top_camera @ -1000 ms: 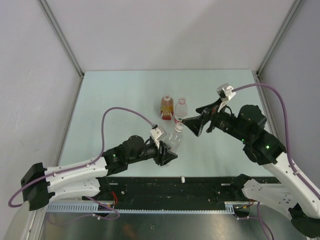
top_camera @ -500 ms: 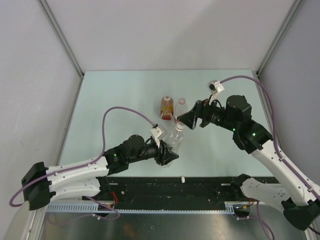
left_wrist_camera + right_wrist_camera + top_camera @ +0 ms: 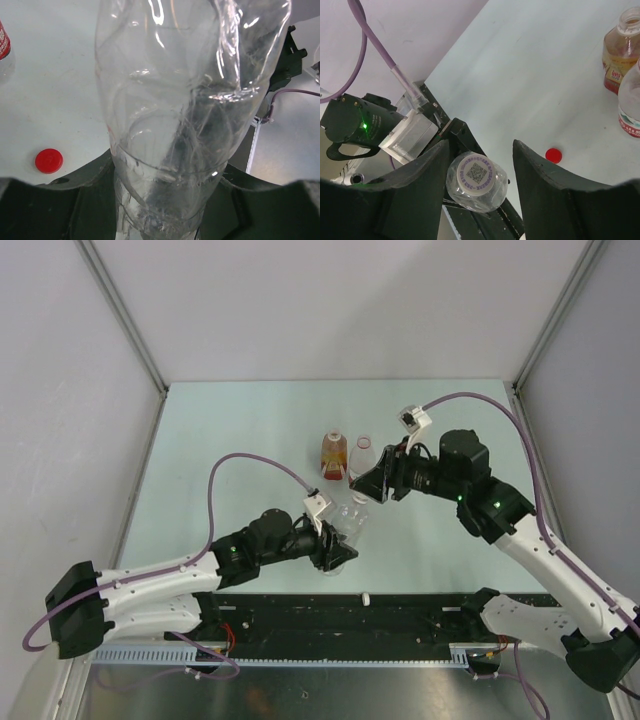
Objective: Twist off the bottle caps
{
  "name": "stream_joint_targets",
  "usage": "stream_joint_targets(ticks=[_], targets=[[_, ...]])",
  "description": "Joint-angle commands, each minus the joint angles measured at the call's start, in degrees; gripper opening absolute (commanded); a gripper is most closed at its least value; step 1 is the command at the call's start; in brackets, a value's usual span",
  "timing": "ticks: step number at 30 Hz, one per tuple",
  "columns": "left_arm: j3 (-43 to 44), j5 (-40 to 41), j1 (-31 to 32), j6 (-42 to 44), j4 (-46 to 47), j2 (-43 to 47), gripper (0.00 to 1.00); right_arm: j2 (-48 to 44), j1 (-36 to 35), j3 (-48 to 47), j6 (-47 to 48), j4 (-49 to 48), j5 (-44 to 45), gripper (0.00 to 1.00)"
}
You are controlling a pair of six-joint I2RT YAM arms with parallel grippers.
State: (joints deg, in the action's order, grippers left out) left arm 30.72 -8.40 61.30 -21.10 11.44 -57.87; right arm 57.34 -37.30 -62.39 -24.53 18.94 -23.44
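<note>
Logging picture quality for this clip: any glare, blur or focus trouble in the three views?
Left wrist: the clear bottle fills the frame, white glare streaks on its crinkled plastic; the red cap is sharp. Right wrist: the white cap is in focus, printed code crisp. Top external: even light, soft shadows, no blur.

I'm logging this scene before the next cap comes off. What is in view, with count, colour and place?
clear bottle: one, transparent, tilted, front middle of the table
white cap: one, white, printed code on top, on the clear bottle
amber bottle: one, amber liquid, table centre, mouth open
labelled bottle: one, red-and-white label, beside the amber bottle
red cap: one, red, loose on the table
small white item: one, front table edge, too small to identify
table: one, pale green
left gripper: one, black, shut on the clear bottle
right gripper: one, black, jaws straddling the white cap, not touching
</note>
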Motion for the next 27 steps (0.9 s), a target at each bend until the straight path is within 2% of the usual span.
stream_joint_targets(ticks=[1, 7, 10, 15, 19, 23, 27], targets=[[0.65, -1.28, -0.39, -0.92, 1.64, 0.19, 0.5, 0.5, -1.07, -1.29, 1.46, 0.75, -0.45, 0.56], [0.59, -1.33, -0.39, -0.98, 1.4, 0.68, 0.5, 0.37, -1.69, -1.24, 1.99, 2.01, 0.1, 0.48], [0.49, -1.32, -0.39, -0.97, 1.35, 0.99, 0.5, -0.11, -2.06, -0.67, 2.01, 1.05, -0.79, 0.38], [0.41, -0.8, -0.39, -0.69, 0.55, 2.08, 0.5, -1.39, -2.64, 1.06, 0.96, -0.96, -2.3, 0.29], [0.39, -0.32, -0.39, -0.78, 0.15, 3.17, 0.5, -2.26, -2.85, 2.2, 0.57, -1.98, -2.58, 0.27], [0.37, -0.34, -0.42, -1.07, 0.01, 3.78, 0.49, -2.75, -2.94, 2.87, 0.2, -3.02, -2.99, 0.05], [0.31, -0.7, -0.49, -1.37, -0.14, 3.87, 0.49, -3.21, -2.96, 3.38, 0.68, -3.89, -3.6, 0.0]])
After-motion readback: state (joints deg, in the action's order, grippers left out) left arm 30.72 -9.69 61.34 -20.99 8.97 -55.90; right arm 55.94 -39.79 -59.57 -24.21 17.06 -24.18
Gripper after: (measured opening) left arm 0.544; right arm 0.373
